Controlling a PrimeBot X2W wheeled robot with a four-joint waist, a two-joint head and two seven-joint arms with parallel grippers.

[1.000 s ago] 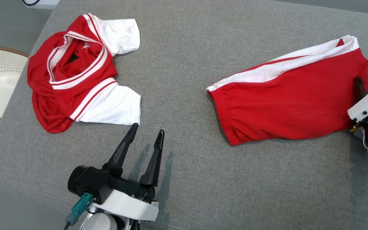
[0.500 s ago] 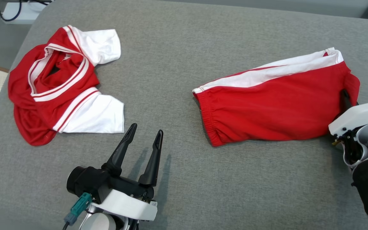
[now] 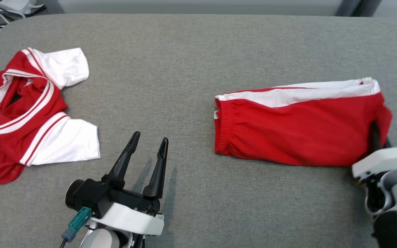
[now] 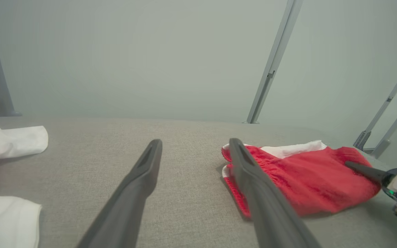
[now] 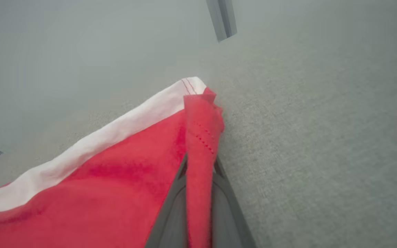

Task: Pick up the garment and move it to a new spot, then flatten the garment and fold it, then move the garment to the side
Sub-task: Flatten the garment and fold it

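A grey fabric-covered tabletop (image 3: 191, 62) seen from above, with two red-and-white garments lying on it, well apart.

Toward the tabletop's right end lies a pair of red shorts (image 3: 298, 131), mostly flat, with a white stripe along the side farthest from the robot. The gathered waistband faces the middle of the tabletop and the leg hem faces its right edge.

The right pincer (image 3: 376, 134) reaches in from the tabletop's right front corner. Its two dark fingers are pressed together, clamped on a fold of the red leg hem. In the right wrist view the pincer (image 5: 201, 165) shows that red fold rising between its fingers, with the shorts (image 5: 98, 186) spreading to the left and bare tabletop (image 5: 305, 137) to the right.

At the tabletop's left end lies a crumpled red shirt (image 3: 26, 113) with white sleeves and a white-striped collar, its neck opening facing up.

The left pincer (image 3: 150, 136) hovers over the tabletop's front edge, left of centre. Its fingers stand wide apart and hold nothing; they point toward the far edge. In the left wrist view the pincer (image 4: 195, 141) frames bare tabletop (image 4: 91, 151). There the shorts (image 4: 302, 179) lie to the right with the right pincer (image 4: 357, 168) at their far end, and a white shirt (image 4: 12, 141) sleeve is at the left.
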